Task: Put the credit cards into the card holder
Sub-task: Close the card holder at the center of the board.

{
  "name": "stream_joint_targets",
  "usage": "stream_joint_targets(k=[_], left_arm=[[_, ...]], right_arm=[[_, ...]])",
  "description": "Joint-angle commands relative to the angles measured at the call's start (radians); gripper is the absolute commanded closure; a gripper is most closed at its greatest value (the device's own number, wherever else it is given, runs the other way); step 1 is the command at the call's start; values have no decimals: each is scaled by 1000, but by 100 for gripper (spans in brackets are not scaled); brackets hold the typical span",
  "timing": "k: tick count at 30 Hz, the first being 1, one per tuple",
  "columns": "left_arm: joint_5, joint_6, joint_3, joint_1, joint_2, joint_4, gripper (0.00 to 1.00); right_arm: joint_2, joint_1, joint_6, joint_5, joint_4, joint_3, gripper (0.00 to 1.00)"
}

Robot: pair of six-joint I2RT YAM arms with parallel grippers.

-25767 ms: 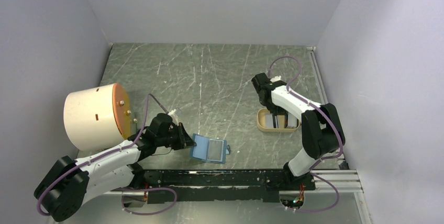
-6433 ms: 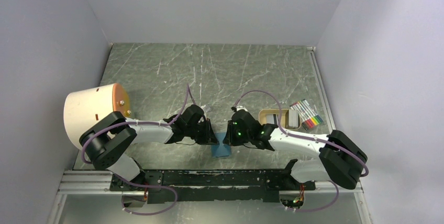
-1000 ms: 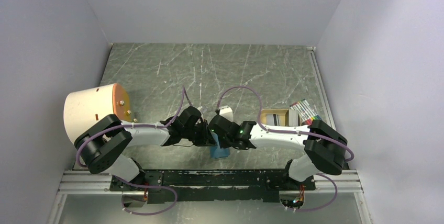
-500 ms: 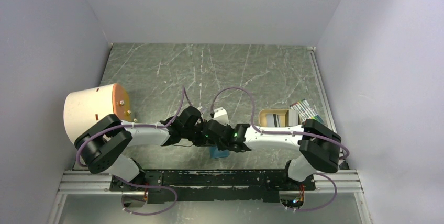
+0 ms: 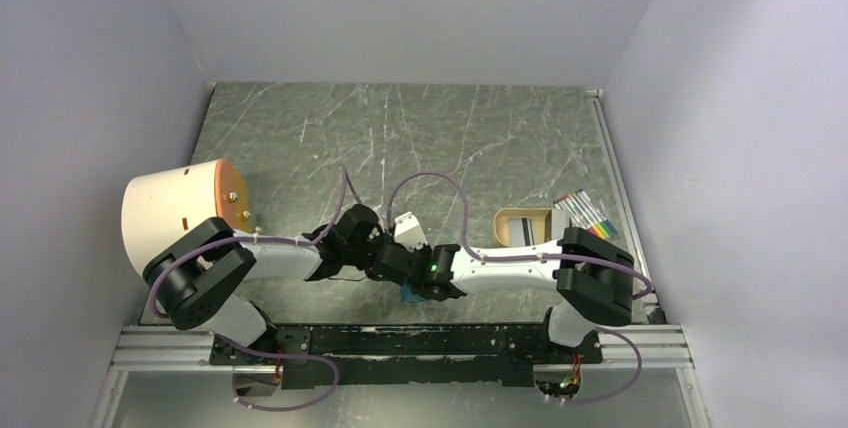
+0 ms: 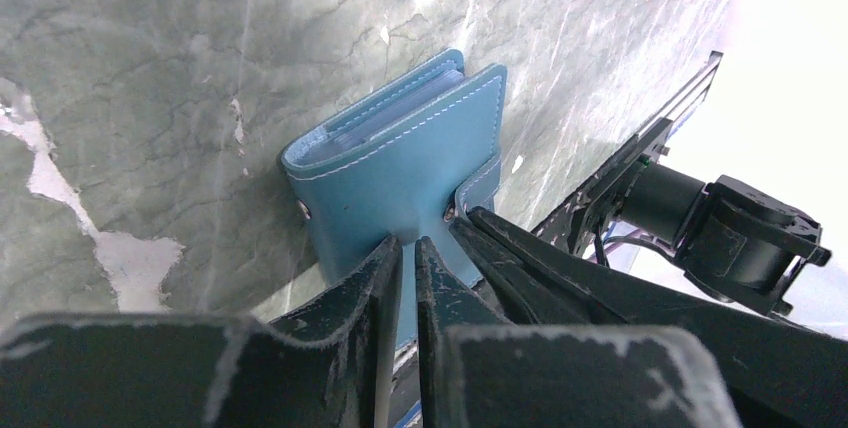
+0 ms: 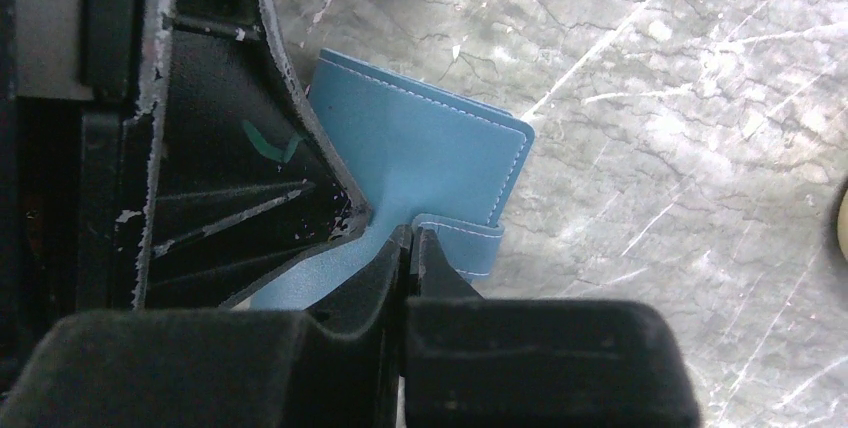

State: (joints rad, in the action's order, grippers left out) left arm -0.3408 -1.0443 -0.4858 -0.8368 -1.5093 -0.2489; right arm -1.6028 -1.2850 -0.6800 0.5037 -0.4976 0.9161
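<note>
So right at the near edge of the table (image 5: pixel 300 128), both arms meet over the card holder (image 6: pixel 400 163). It's the teal one, folded shut. From the overhead cam you only get a sliver of teal poking out under the two wrists, so the wrist cams do the work here.

The left gripper (image 6: pixel 408 246) has its fingers almost together, just a thin gap, and they're resting on the face of the holder's cover. The right gripper (image 7: pixel 408 238) comes in from the other side with its fingers pressed fully together, tips right at the snap tab (image 7: pixel 460 238). I honestly can't tell if any of the tab is caught between them. The two grippers sit just beside each other, nearly touching.

A bit further back on the right is the tan tray (image 5: pixel 497 228), and the credit cards (image 5: pixel 524 229) are lying in it, one showing a dark stripe. They're well apart from the holder. The pack of coloured markers (image 5: pixel 588 216) lies just beside the tray on its right.

Over on the left there's a big cream drum (image 5: pixel 175 223) on its side with an orange face.
</note>
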Motion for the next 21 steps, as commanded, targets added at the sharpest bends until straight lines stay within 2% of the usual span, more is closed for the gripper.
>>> stream_joint_targets(k=[1,21], left_arm=[[-3,-6,35,7,-38,2,82],[-40,-37,75,31,-64,-58,85]], right_arm=[[-67,-39,-33,-143,55,4,100],[-146,-42,12,-267,147,-29,100]])
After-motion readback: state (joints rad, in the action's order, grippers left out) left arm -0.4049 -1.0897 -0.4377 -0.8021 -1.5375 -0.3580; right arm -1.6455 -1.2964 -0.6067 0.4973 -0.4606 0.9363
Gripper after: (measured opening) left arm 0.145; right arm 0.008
